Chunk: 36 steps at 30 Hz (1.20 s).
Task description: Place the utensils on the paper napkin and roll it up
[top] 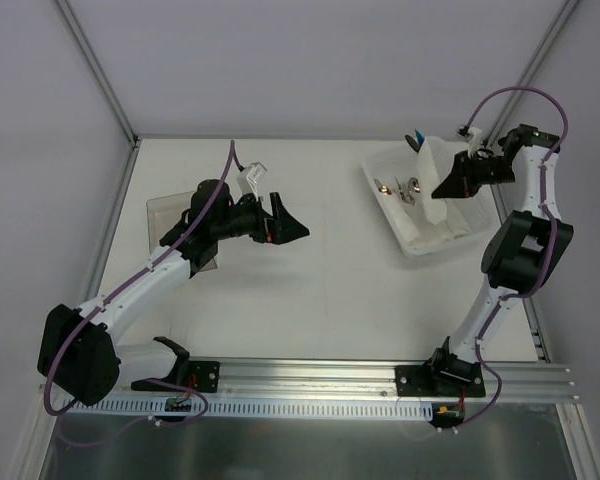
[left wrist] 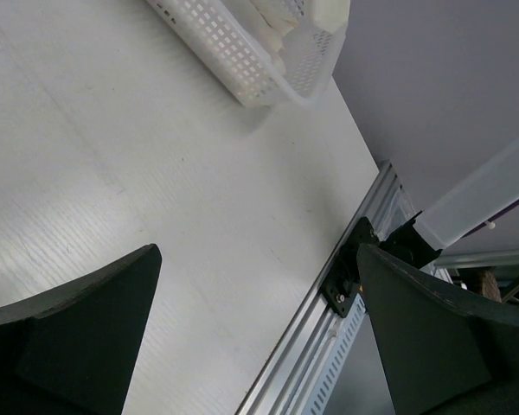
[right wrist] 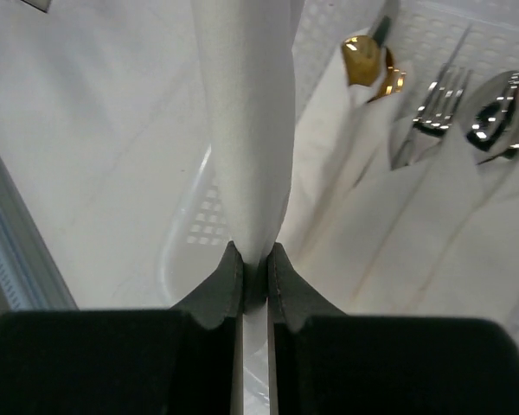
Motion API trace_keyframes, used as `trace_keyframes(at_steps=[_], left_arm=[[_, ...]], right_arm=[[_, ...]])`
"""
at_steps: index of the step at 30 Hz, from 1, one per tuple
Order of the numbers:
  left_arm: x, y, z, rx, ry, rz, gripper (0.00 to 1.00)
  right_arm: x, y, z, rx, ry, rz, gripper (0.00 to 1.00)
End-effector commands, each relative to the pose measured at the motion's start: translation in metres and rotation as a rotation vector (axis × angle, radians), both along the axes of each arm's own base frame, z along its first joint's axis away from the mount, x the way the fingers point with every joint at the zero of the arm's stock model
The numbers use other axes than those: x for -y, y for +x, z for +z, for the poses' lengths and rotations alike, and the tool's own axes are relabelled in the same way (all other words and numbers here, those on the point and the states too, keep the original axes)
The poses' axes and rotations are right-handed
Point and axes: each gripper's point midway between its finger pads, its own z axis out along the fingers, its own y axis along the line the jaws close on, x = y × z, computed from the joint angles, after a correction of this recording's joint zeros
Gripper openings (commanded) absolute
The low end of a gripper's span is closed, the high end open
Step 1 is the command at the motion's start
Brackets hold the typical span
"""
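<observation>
Paper napkin [right wrist: 246, 130] pinched in right claw [right wrist: 255, 259], over white basket [right wrist: 201, 220].

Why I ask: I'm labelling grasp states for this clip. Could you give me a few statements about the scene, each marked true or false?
1. The right tool is clamped on a white napkin. True.
2. The left tool is shut on a spoon. False: it stands wide open and holds nothing.
3. A gold spoon and a silver fork lie in the white basket. True.
4. The white napkin lies spread flat on the table. False: it is pinched in the right tool, over the white basket.
</observation>
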Motion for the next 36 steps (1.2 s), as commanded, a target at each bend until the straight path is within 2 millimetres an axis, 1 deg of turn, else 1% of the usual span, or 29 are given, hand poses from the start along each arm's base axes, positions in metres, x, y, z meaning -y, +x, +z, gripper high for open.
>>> trace_keyframes(at_steps=[1,4,5,7,8,10,11,12,18,21,27,31,36], left_arm=[[0.001,0.007,0.013,0.034,-0.015,-0.003,0.99],[0.001,0.008,0.011,0.028,-0.013,0.002,0.99],[0.002,0.008,0.011,0.026,-0.014,0.001,0.99],[0.001,0.008,0.011,0.027,-0.012,0.007,0.99],[0.0,0.008,0.01,0.025,-0.012,0.009,0.99],[-0.001,0.008,0.007,0.019,-0.008,0.017,0.99],[-0.001,0.007,0.005,0.011,-0.007,0.019,0.99],[-0.002,0.007,0.004,0.009,-0.007,0.021,0.99],[-0.004,0.004,-0.002,-0.012,-0.003,0.04,0.99],[-0.006,0.003,-0.005,-0.015,0.001,0.051,0.99],[-0.007,0.002,-0.011,-0.029,0.007,0.062,0.99],[-0.007,0.002,-0.012,-0.034,0.008,0.065,0.99],[-0.007,0.002,-0.012,-0.032,0.008,0.066,0.99]], right_arm=[[0.002,-0.036,0.016,-0.1,0.02,0.07,0.0],[0.01,-0.035,0.002,-0.11,-0.024,0.097,0.0],[0.014,-0.034,-0.007,-0.131,-0.038,0.104,0.0],[0.018,-0.031,-0.013,-0.133,-0.054,0.116,0.0],[0.02,-0.03,-0.02,-0.153,-0.062,0.122,0.0],[0.021,-0.031,-0.022,-0.173,-0.061,0.134,0.0],[0.023,-0.029,-0.023,-0.169,-0.069,0.135,0.0],[0.024,-0.028,-0.027,-0.181,-0.069,0.137,0.0],[0.018,-0.038,-0.043,-0.231,-0.071,0.18,0.0],[0.015,-0.039,-0.047,-0.243,-0.067,0.194,0.0],[0.004,-0.053,-0.062,-0.302,-0.075,0.251,0.0],[0.001,-0.056,-0.07,-0.363,-0.045,0.233,0.0],[-0.001,-0.065,-0.085,-0.472,-0.003,0.203,0.0]])
